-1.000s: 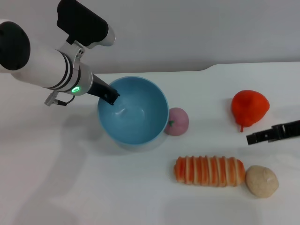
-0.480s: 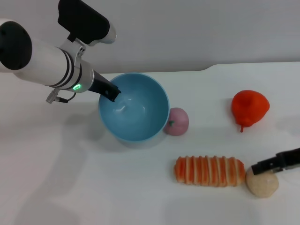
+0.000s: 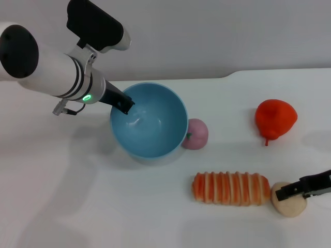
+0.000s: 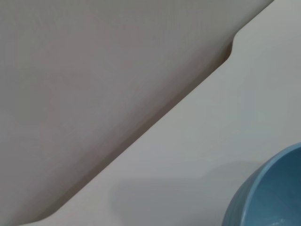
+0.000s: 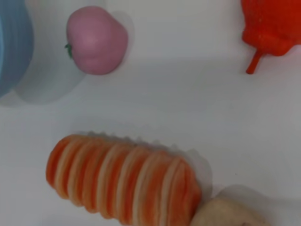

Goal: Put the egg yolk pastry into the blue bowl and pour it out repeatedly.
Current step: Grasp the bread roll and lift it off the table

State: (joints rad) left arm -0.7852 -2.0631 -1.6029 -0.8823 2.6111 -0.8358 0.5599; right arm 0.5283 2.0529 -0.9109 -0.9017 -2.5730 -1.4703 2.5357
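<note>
Head view: a white table [image 3: 77, 206] fills most of the frame. In the upper left, the left gripper [image 3: 124, 106] reaches in from a thick white arm, and its dark tip rests at the rim of the blue bowl [image 3: 155, 132], which sits left of centre and looks empty. Whether it is pinching the rim or only touching it cannot be told. Just right of the bowl, touching or nearly touching its wall, lies a pink fruit [image 3: 195, 134]. An orange fruit [image 3: 275, 119] lies further right. Along the lower edge, a striped bread [image 3: 231, 188] lies lengthwise, and the egg yolk pastry [image 3: 287, 204] sits at its right end, in the lower right corner. The right gripper [image 3: 289, 191] enters from the right edge, its dark tip over the top of the pastry; how its fingers stand cannot be told.

Left wrist view: only bare table, a grey wall and a curved slice of the bowl in the lower right corner.

Right wrist view: the bread runs across the lower half, with the top of the pastry peeking in at the bottom edge beside it.

The pastry is not yet lifted, so the placing and all the pouring appear to remain.
</note>
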